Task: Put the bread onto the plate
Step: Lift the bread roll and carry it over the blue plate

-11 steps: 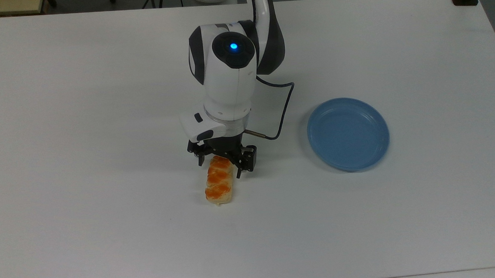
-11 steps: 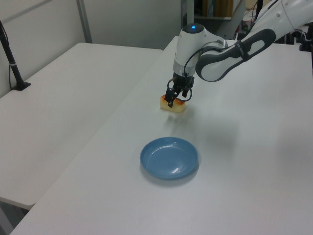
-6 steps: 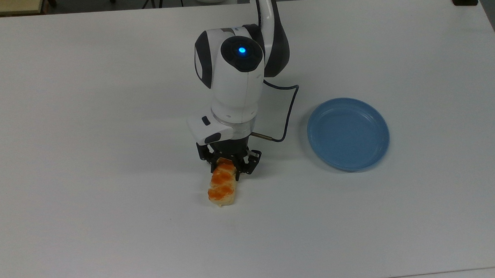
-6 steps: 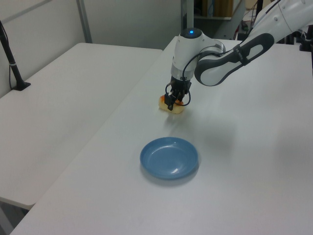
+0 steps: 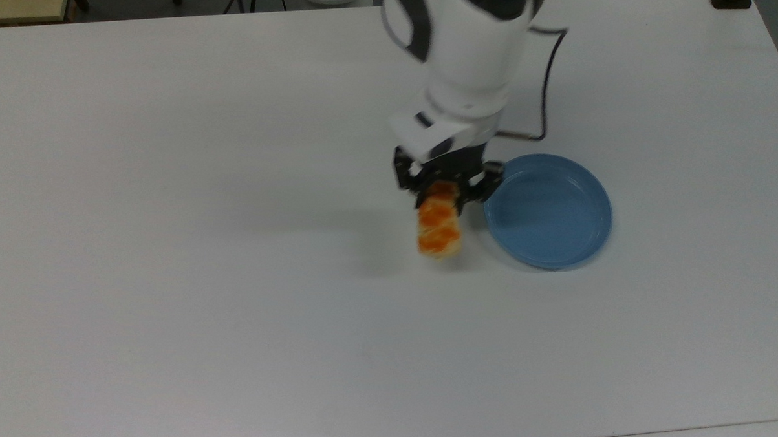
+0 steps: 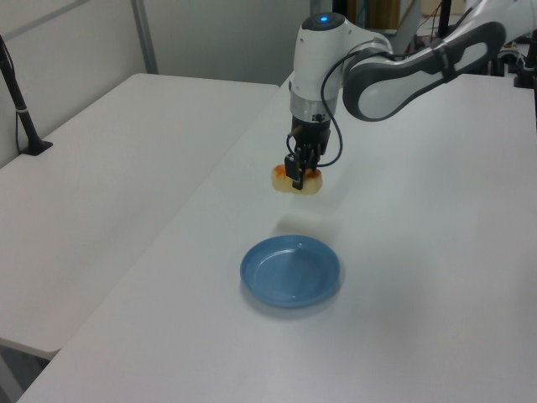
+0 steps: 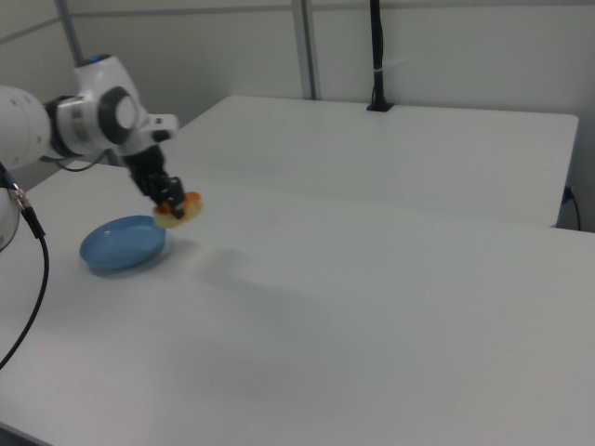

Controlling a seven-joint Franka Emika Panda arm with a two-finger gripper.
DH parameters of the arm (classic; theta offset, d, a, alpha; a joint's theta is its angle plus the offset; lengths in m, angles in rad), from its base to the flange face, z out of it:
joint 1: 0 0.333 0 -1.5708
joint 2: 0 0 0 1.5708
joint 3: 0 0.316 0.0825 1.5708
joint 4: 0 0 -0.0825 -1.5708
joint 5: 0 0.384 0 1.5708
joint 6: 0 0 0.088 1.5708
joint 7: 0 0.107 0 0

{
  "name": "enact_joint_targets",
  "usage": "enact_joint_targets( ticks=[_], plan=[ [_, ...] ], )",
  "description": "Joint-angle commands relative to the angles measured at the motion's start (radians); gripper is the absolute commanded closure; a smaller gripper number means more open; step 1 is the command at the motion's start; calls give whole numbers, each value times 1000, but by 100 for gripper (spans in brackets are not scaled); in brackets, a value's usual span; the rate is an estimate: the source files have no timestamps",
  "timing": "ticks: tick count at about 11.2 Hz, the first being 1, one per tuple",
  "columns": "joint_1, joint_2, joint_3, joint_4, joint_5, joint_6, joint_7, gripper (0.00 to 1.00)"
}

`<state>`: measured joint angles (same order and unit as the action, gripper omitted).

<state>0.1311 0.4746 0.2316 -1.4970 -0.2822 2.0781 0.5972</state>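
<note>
Bench (image 5: 170,252): plain white top, no writing legible on it or on anything in view.

Arm (image 5: 467,41): white shell with dark joints, a blue light on the top housing; a dark cable loops off its side.

Plate (image 5: 550,213): round, shallow, plain blue, raised rim, flat on the bench, nothing on it.

Tool (image 5: 445,185): black, pointing down, fingers closed on the middle of the bread (image 5: 438,230).

Bread: small oblong loaf, pale beige sides, orange-brown glazed bumps on top. In the top view it extends from the tool toward the frame bottom, just beside the plate's rim on the top view's left, not over the dish. In the left view the bread (image 6: 295,179) hangs clear of the bench, a soft shadow below it and the plate (image 6: 290,270) lower in frame. In the right view the bread (image 7: 177,212) appears at the plate (image 7: 121,243) edge, probably not touching it.
</note>
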Motion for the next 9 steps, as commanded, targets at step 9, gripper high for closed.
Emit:
enact_joint_targets(
  ticks=[9],
  plan=[
    [211, 104, 40, 41, -60, 17, 294, 46]
  ],
)
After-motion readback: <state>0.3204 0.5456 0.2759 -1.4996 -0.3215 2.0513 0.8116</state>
